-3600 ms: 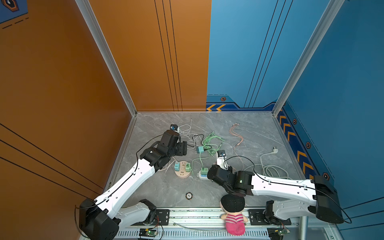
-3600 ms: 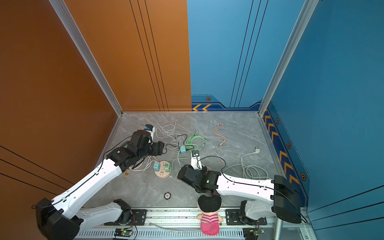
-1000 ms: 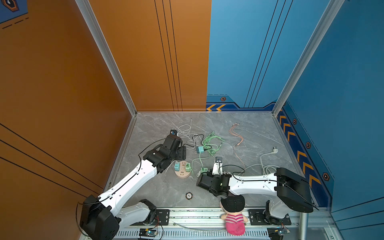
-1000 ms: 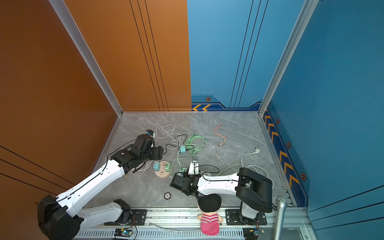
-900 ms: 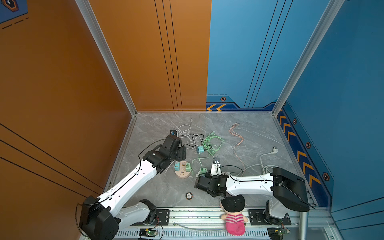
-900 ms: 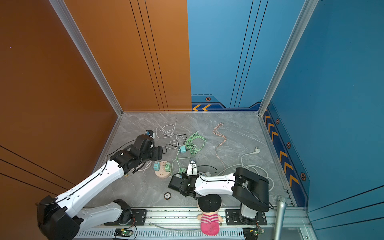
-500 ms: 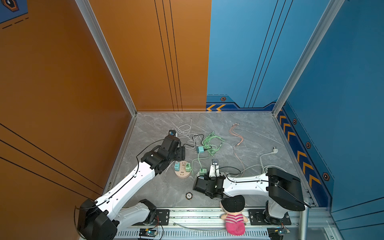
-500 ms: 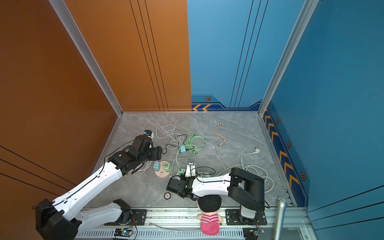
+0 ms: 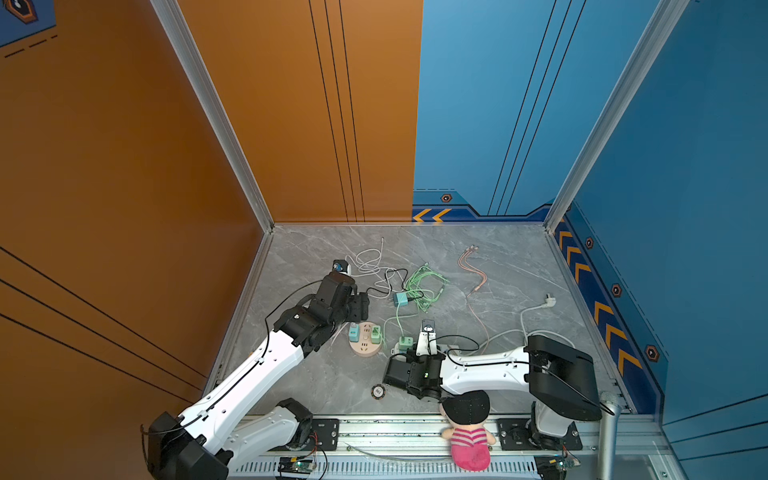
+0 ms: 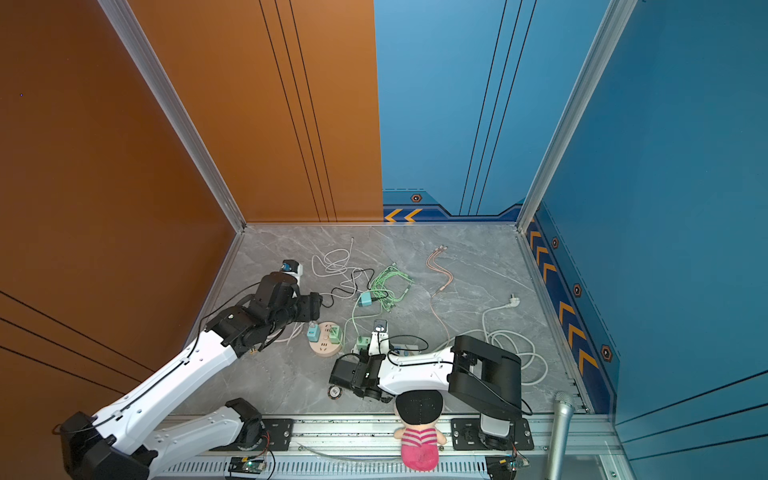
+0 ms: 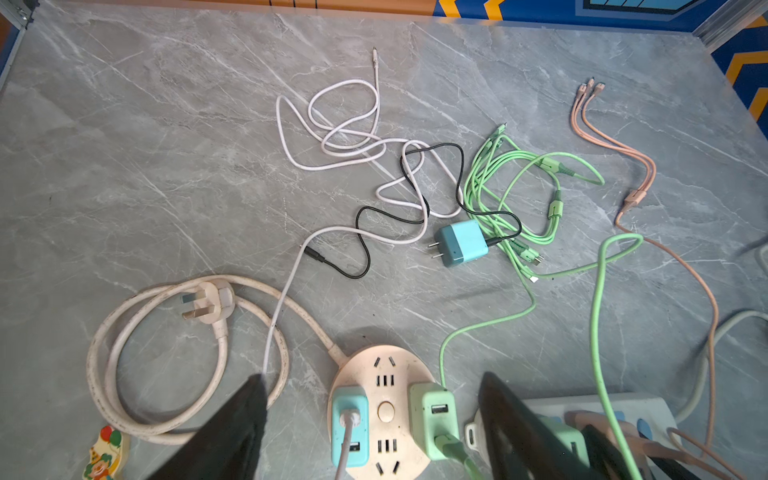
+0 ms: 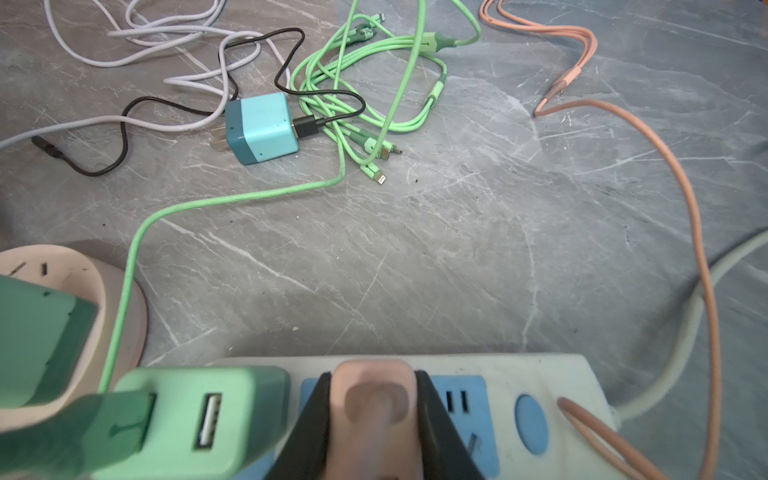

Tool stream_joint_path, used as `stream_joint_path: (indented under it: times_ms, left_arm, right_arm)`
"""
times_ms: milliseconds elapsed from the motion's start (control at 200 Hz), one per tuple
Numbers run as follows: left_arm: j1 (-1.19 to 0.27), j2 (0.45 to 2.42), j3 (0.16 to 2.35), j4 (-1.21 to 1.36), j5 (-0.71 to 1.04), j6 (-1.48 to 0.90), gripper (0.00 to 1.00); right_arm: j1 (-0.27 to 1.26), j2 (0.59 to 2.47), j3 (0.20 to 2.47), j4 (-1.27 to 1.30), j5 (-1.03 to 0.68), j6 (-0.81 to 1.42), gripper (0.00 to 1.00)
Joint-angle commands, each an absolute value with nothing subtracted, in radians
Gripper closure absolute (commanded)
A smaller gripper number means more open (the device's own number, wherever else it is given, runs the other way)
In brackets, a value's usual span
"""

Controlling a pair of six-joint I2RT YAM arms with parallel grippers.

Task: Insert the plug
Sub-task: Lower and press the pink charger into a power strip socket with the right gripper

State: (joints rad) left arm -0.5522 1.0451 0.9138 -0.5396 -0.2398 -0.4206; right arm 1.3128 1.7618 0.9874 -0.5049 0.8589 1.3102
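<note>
Right fingers [image 12: 432,417] are pinching the pink plug [image 12: 372,399] from both sides. The plug sits over the blue socket face of the white power strip [image 12: 561,374], just beside a green charger [image 12: 199,415] already standing on the strip. I can't tell from the right wrist view whether the prongs are seated. The plug's pink cable [image 12: 702,257] loops out across the tabletop [image 11: 166,166].

Left fingers [image 11: 237,436] are spread wide and hold nothing. They hang over the round socket hub [image 11: 411,370], one finger on each side of it. The hub carries a blue adapter [image 11: 350,424] and a green adapter [image 11: 434,415]. A loose blue charger [image 11: 461,243] lies on its side further out, next to the green cable bundle [image 11: 515,187].

In both top views the right arm [image 9: 482,368] lies low across the front of the tabletop and hides most of the strip.
</note>
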Motion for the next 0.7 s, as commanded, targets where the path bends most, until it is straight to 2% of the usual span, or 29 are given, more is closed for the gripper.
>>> stream_joint_path:
  times_ms: [0, 65, 165, 305, 481, 691]
  left_arm:
    - [-0.561, 1.034, 0.902, -0.554, -0.250, -0.437, 0.19]
    - [-0.561, 1.037, 0.909, -0.553, -0.250, -0.437, 0.19]
    - [-0.562, 1.045, 0.924, -0.552, -0.253, -0.436, 0.19]
    - [-0.562, 1.061, 0.937, -0.552, -0.255, -0.434, 0.19]
    - [-0.564, 1.052, 0.940, -0.554, -0.259, -0.431, 0.19]
    - [-0.564, 1.028, 0.935, -0.555, -0.261, -0.428, 0.19]
  right_arm:
    - [1.292, 1.801, 0.957, -0.542, 0.718, 1.332, 1.00]
    - [1.286, 1.798, 0.957, -0.541, 0.715, 1.328, 1.00]
    - [1.286, 1.800, 0.964, -0.541, 0.715, 1.311, 0.80]
    - [1.293, 1.808, 0.996, -0.542, 0.724, 1.259, 0.68]
    - [1.302, 1.785, 1.016, -0.541, 0.759, 1.217, 0.61]
    - [1.319, 1.738, 1.021, -0.542, 0.804, 1.190, 0.59]
